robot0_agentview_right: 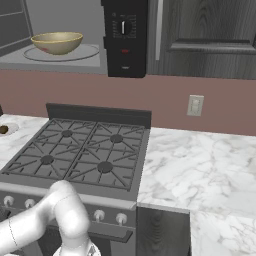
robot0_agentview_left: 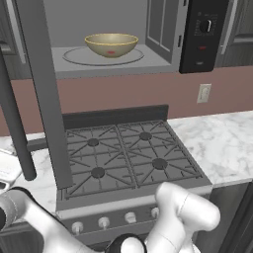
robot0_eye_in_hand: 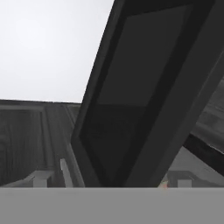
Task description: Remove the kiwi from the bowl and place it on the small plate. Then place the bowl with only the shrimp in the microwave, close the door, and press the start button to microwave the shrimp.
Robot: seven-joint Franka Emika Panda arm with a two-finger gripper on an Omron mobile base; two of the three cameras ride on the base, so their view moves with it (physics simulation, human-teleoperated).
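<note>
The tan bowl (robot0_agentview_left: 111, 44) (robot0_agentview_right: 56, 42) sits on the glass turntable inside the open black microwave (robot0_agentview_left: 202, 34) (robot0_agentview_right: 125, 37). A small orange-red spot, the shrimp (robot0_agentview_left: 111, 52), shows at the bowl. The door (robot0_agentview_left: 47, 99) hangs open to the left, and its long handle (robot0_agentview_left: 17, 133) points down toward the counter. On the small plate (robot0_agentview_right: 9, 128) at the counter's left edge lies the dark kiwi (robot0_agentview_right: 3, 130). In the hand view my gripper (robot0_eye_in_hand: 111, 181) is open, its tips far apart, close below the door's dark window (robot0_eye_in_hand: 131, 109).
A gas stove (robot0_agentview_left: 123, 158) (robot0_agentview_right: 80, 150) with grey grates lies below the microwave. White marble counter (robot0_agentview_left: 222, 143) (robot0_agentview_right: 200, 170) extends to the right. A wall outlet (robot0_agentview_right: 195, 105) sits on the brown backsplash, and dark cabinets (robot0_agentview_right: 210, 35) hang to the right of the microwave.
</note>
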